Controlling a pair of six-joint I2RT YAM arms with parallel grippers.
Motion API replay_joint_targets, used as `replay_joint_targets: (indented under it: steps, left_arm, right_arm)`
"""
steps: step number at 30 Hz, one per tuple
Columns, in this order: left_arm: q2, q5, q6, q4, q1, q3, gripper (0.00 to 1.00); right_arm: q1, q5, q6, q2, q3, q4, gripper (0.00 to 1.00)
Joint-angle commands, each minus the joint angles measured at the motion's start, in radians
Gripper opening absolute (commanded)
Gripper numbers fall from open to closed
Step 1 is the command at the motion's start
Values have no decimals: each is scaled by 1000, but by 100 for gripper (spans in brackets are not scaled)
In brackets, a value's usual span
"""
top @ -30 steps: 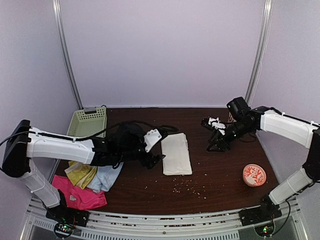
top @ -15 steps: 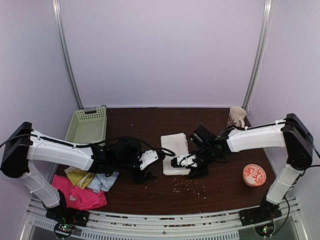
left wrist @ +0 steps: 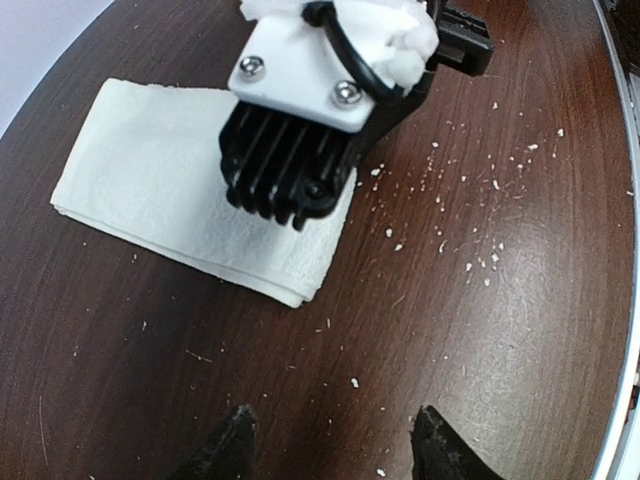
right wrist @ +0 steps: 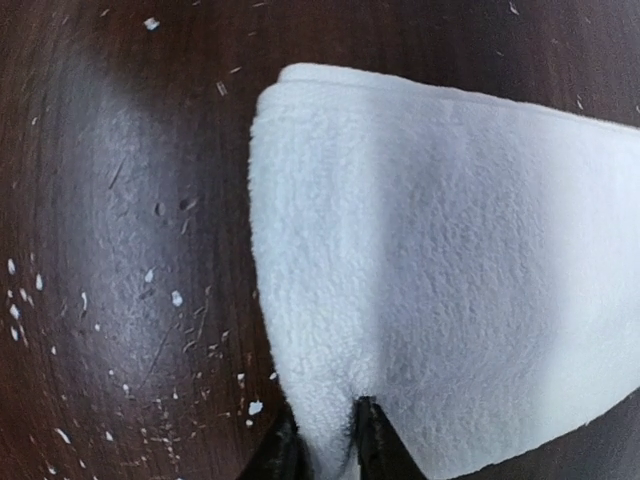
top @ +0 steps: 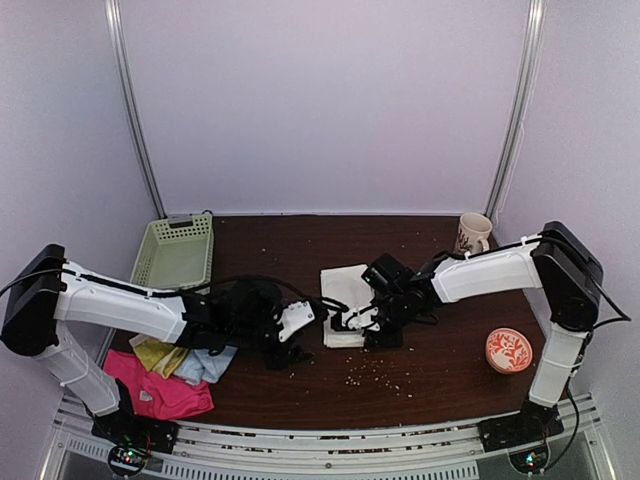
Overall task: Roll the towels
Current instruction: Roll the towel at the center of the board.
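- Two arms meet near the middle of the dark wooden table, on either side of a folded cream-white towel.
- That towel lies flat at the table's centre, its long side running near to far.
- At the towel's near end, the right gripper is clenched on the cloth: its wrist view shows the two fingers close together with a pinch of the towel's edge between them, just beside a rounded corner.
- Just left of the towel's near end, the left gripper is released. Its dark fingertips stand well apart over bare wood, hold nothing, and do not touch the cloth.
- Three more towels sit bunched at the near left, partly under the left arm: a yellow-green towel, a pale blue towel and a hot-pink towel nearest the edge.
- A pale green slotted basket stands at the far left.
- A patterned mug sits at the far right, and a red-and-white round dish at the near right.
- Pale crumbs are scattered on the wood near the towel.
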Motion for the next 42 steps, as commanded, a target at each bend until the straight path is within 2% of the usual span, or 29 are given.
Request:
replay_joint_targets:
  steps: [1,5,9,14,20,27,32,34,42]
  left_arm:
    - [-24,33,58,95,-21,-20,54]
    - [17,25,141,162,-80,-10,56]
    - [94,-10,234,205,-132,26,57]
    - [186,-14,293,269,-157,77,56]
    - [265,-63,346,365,-170,121,55]
    - [348,-99,400,333,-176,183,56]
    - [392,-102,415,320,-174,188,44]
    - [402,-117,417,328,-174,185,42]
    - [393,-160,417,383,-174,165,50]
  right_arm:
    - [3,-51,2,33,48,-121,10]
    - [-19,-185,-20,44,105,-257,1]
    - [-57,-335,-61,97,187,-388,0]
    - [-89,-432,-69,158,261,-477,0]
    - [-102,-452,-75,212,308,-531,0]
    - [-113,-465,-64,256,330,-542,0]
    - [-120,-472,-59,260,330,-541,0]
    - [-122,-471,-59,264,330,-539,0]
    - [-123,-480,-67,281,336,-555,0]
